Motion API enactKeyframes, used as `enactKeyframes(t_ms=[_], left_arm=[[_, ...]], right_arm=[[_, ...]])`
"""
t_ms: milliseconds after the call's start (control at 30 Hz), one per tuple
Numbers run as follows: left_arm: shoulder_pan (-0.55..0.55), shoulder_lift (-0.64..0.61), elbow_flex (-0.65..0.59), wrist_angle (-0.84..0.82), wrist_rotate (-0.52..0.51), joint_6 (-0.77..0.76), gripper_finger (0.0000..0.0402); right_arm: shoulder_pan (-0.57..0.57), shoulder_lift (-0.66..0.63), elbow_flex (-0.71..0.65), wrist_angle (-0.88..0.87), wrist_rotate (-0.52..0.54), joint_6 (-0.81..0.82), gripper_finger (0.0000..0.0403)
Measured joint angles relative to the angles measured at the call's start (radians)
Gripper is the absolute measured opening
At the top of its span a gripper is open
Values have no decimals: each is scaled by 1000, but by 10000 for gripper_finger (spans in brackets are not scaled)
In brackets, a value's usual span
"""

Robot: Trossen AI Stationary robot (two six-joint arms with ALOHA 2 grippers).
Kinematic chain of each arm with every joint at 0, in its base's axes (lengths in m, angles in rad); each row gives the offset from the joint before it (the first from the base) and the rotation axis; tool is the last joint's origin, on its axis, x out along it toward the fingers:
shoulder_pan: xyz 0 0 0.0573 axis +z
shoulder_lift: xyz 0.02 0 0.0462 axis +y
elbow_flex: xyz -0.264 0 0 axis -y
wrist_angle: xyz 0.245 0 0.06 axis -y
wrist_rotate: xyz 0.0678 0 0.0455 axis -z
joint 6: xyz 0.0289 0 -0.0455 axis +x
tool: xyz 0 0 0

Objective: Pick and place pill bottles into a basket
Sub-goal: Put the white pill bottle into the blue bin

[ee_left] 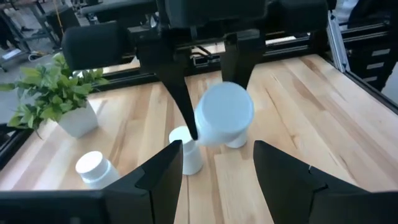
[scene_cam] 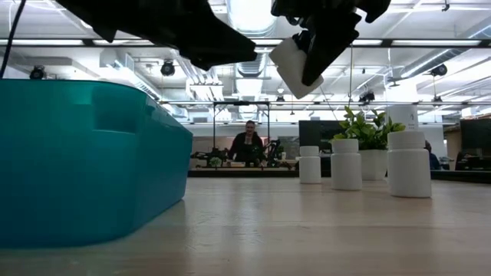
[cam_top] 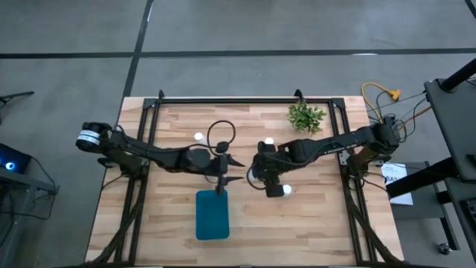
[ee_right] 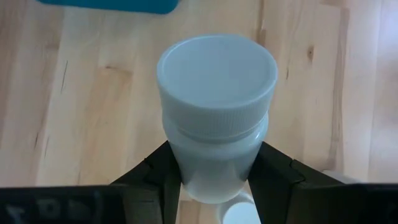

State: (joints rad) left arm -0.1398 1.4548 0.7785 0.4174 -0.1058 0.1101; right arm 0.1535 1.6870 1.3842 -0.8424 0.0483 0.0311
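My right gripper (cam_top: pixel 260 176) is shut on a white pill bottle (ee_right: pixel 214 93) held in the air near the table's middle, just right of my left gripper (cam_top: pixel 239 171). My left gripper is open and empty. Its fingers (ee_left: pixel 158 180) point at the bottle's cap (ee_left: pixel 224 115) from the left. The teal basket (cam_top: pixel 212 214) stands on the table nearer the front edge, below both grippers. Other white bottles stand on their bases on the wood: one far left of the middle (cam_top: pixel 199 137), one behind the right gripper (cam_top: pixel 268 141), and one near it (cam_top: pixel 286 190). My right gripper pinches the bottle's body below the cap (ee_right: pixel 214 171) between its two fingers, one finger on each side. The fingers come from the table's right, slanting down. The bottle is lifted clear of the table and tilted (scene_cam: pixel 295 65), its cap pointing toward the wrist.
A small green plant in a white pot (cam_top: pixel 306 117) stands at the far right of the table. A black frame rail (cam_top: pixel 245 99) runs along the far edge. In the low view, several bottles (scene_cam: pixel 346 163) stand right of the basket (scene_cam: pixel 84 161). A person (scene_cam: pixel 247 143) sits far behind.
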Motion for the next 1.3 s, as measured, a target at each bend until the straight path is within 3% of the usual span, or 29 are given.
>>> enactKeyframes(t_ms=[800, 1300], left_arm=[[-13, 103, 116, -6, 25, -27, 180], [-14, 120, 121, -11, -37, -35, 180]], right_arm=[[0, 7, -3, 18, 0, -8, 132], [0, 7, -3, 37, 0, -15, 132]])
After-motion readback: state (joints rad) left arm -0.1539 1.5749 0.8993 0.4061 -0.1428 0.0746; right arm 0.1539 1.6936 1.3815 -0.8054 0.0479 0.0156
